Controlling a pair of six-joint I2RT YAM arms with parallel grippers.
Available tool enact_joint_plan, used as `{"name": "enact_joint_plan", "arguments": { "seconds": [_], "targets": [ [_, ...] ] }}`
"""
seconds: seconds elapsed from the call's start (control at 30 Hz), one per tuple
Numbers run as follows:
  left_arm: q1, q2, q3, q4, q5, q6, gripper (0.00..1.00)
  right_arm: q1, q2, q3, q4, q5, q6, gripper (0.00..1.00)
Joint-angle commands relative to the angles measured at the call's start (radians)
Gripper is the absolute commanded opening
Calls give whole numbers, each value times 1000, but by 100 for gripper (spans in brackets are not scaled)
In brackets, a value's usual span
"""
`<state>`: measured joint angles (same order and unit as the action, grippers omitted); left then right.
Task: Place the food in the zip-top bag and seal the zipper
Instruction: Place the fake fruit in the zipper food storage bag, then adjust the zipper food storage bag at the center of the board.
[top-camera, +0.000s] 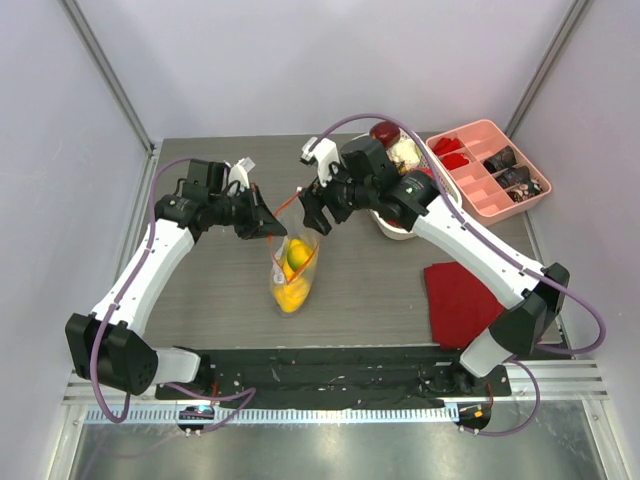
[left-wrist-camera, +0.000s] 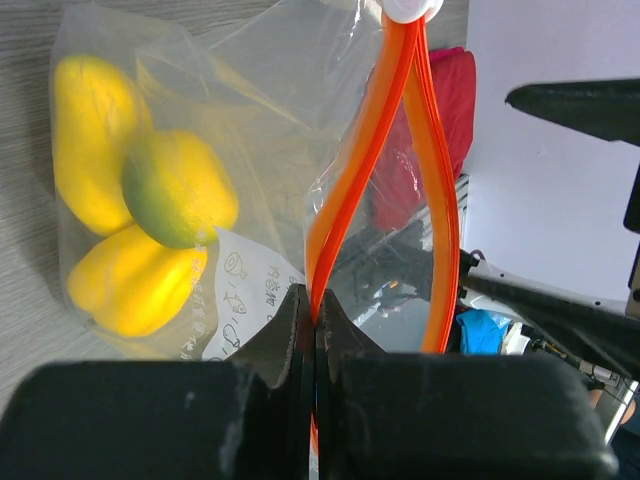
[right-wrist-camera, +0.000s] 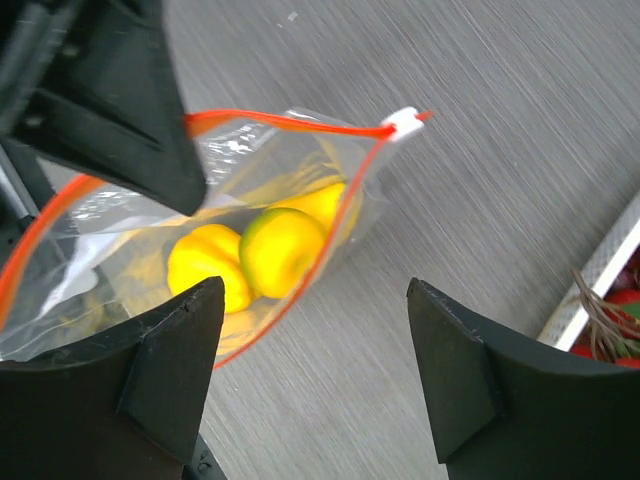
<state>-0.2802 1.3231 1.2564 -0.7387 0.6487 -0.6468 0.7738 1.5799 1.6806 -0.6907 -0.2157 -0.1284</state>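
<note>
The zip-top bag (top-camera: 293, 268) is held upright near the middle of the bench (top-camera: 220, 300), its mouth open upward. The food (top-camera: 292, 272) sits inside it, at the bottom. The zipper (top-camera: 284, 207) runs along the bag's top. The left pincer (top-camera: 268, 224) is at the bag's upper-left corner, clamped onto that strip. The right pincer (top-camera: 316, 214) hangs over the bag's far-right side, fingers spread. To the bag's right stands a basket (top-camera: 396, 228). Further right and behind is a compartment tray (top-camera: 470, 128) and, nearer, a folded cloth (top-camera: 460, 300).
</note>
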Motion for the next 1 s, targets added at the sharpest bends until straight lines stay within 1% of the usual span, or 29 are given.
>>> {"name": "enact_joint_plan", "arguments": {
  "seconds": [0.0, 0.07, 0.1, 0.2, 0.27, 0.33, 0.37, 0.43, 0.5, 0.53, 0.67, 0.77, 0.8, 0.9, 0.97],
  "targets": [
    [-1, -36, 28, 10, 17, 9, 0, -8, 26, 18, -30, 44, 32, 72],
    [-1, -38, 28, 6, 12, 10, 0, -8, 37, 16, -47, 38, 24, 63],
    [-1, -41, 29, 4, 9, 15, 1, -7, 38, 14, -49, 36, 27, 53],
    [-1, -51, 29, -5, 2, 21, 3, -8, 38, 19, -53, 12, 27, 47],
    [-1, -55, 29, -7, -3, 26, 4, -7, 40, 21, -58, -8, 30, 46],
    [-1, -55, 35, -11, -7, 27, 10, -7, 42, 19, -56, -14, 30, 30],
    [-1, -53, 47, -27, -12, 30, 14, -8, 43, 21, -58, -14, 29, 13],
    [-1, -48, 64, -50, -40, 44, 27, -8, 38, 25, -56, -16, 30, 1],
    [-1, -45, 86, -83, -78, 47, 42, -8, 38, 31, -56, -16, 32, 1],
    [-1, -47, 92, -90, -78, 55, 44, -10, 35, 31, -58, -16, 32, 1],
    [-1, -53, 109, -105, -103, 67, 45, -10, 34, 36, -55, -28, 36, 1],
    [-1, -61, 112, -105, -106, 70, 42, -10, 35, 39, -55, -33, 39, 1],
    [-1, -62, 113, -105, -106, 75, 40, -8, 35, 42, -53, -33, 39, 1],
    [-1, -59, 113, -113, -106, 82, 38, -8, 35, 56, -52, -40, 42, 1],
    [-1, -53, 107, -114, -97, 84, 40, -10, 40, 70, -49, -50, 46, 1]
  ]
}}
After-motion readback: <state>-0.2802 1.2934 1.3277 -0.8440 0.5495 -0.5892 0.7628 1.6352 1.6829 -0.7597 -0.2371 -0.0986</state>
